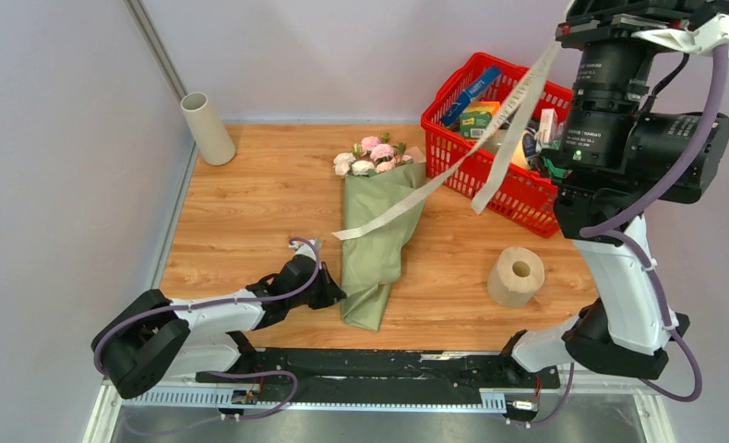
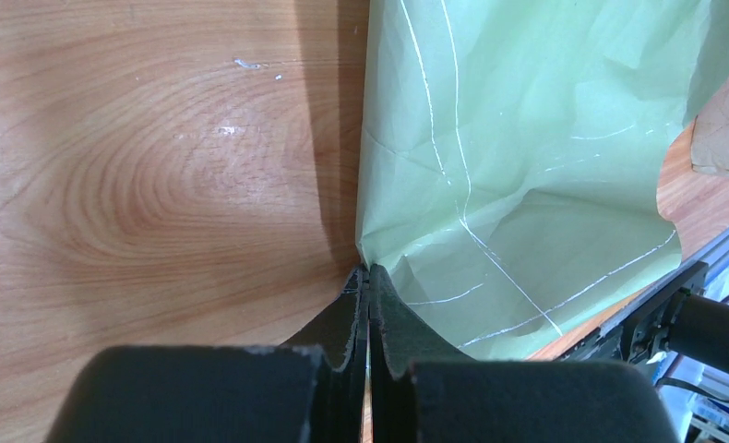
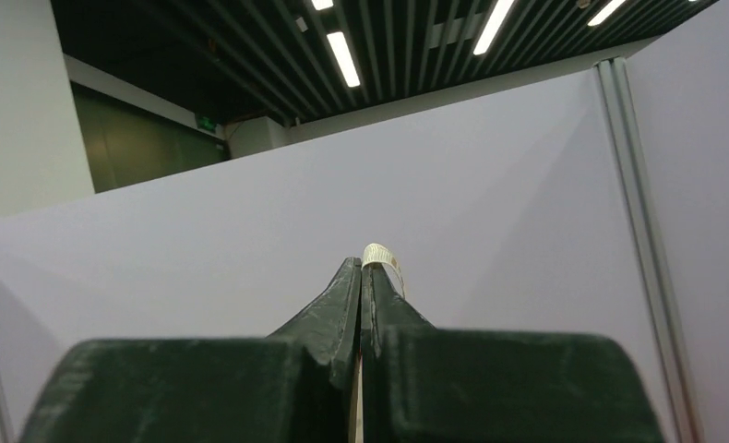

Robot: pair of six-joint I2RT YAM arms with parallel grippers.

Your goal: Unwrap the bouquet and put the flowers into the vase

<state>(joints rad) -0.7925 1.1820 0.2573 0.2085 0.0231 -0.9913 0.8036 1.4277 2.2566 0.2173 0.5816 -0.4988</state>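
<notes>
Red basket (image 1: 446, 148) holds boxes (image 1: 479, 118), partly hidden behind the right arm (image 1: 619, 138); vase (image 1: 208, 129) at the counter's (image 1: 250, 212) back-left corner, inside unseen; bouquet (image 1: 379, 231) lies mid-counter; left end effector (image 2: 368, 275) pinches its paper; right end effector (image 3: 362, 268), raised, clamps the ribbon (image 3: 380, 253).

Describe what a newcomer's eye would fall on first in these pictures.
A cream ribbon sweeps from the bouquet at the table's middle up to the raised right gripper, shut on it. The left gripper pinches the green paper's edge; a red basket sits far right.
</notes>
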